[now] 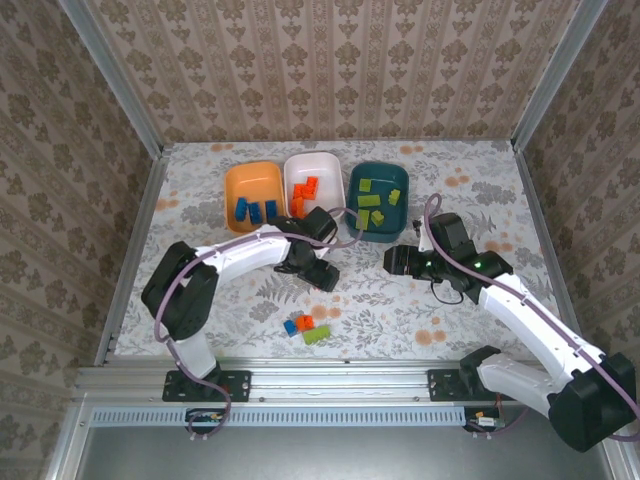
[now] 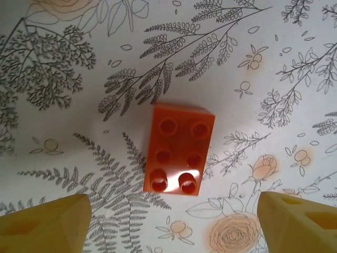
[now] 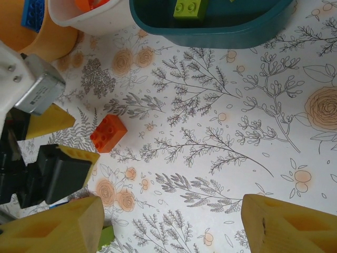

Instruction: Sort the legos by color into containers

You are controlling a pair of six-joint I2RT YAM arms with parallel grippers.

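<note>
An orange lego (image 2: 179,149) lies flat on the table, studs up, just ahead of my left gripper (image 2: 174,224). That gripper is open, its yellow fingers (image 2: 45,221) wide on either side and nothing between them. The right wrist view shows the same lego (image 3: 108,133) beside the left gripper (image 3: 66,139). My right gripper (image 3: 171,226) is open over bare table. From above, the left gripper (image 1: 322,272) and right gripper (image 1: 392,262) hover in front of the containers. The orange tub (image 1: 240,182) holds blue legos, the white tub (image 1: 318,162) orange ones, the teal tub (image 1: 385,232) green ones.
Three loose legos sit near the front edge: blue (image 1: 290,326), orange (image 1: 303,321) and lime green (image 1: 317,335). The tubs stand side by side at the back middle. Patterned walls close in the table on the left, back and right.
</note>
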